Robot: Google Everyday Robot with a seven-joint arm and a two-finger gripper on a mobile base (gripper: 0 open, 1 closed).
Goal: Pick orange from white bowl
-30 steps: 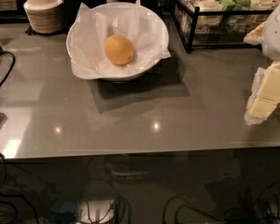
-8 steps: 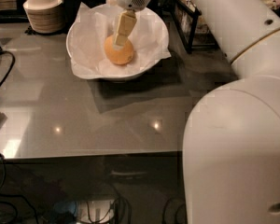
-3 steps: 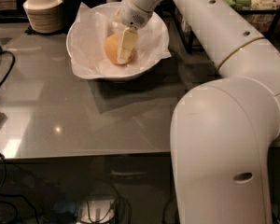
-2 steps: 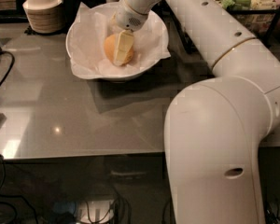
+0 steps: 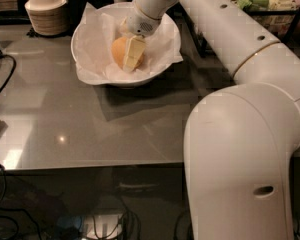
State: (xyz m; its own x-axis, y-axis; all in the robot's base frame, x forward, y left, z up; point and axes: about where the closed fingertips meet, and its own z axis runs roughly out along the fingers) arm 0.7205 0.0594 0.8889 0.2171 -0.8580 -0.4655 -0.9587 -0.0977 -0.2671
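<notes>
- The gripper (image 5: 131,53) is down inside the white bowl (image 5: 126,81), right at the orange (image 5: 120,52) and covering the fruit's right side. Whether the jaws are closed on it or only set about it cannot be told from this angle.
- The orange sits near the middle of the white bowl, resting on the paper lining (image 5: 94,44).
- It is round, slightly oval, with dull yellow-orange matte skin. It is probably firm and moderately heavy for its size, with a little give, and not fragile.
- Being round, it may roll or squirt out of an off-centre hold. The safest hold looks to be across its widest part, on opposite sides.
- The paper is thin, crumpled and loose, and stands past the rim of the white bowl. It could be pinched and lifted along with the fruit.
- The bowl itself is wide, smooth and hard.
- The glossy white arm (image 5: 215,19) reaches into the white bowl from its right.
- The white bowl stands on a smooth grey bench (image 5: 90,124) that shows reflections.
- Left of the white bowl, towards the back, is a stack of small beige bowls (image 5: 45,14).
</notes>
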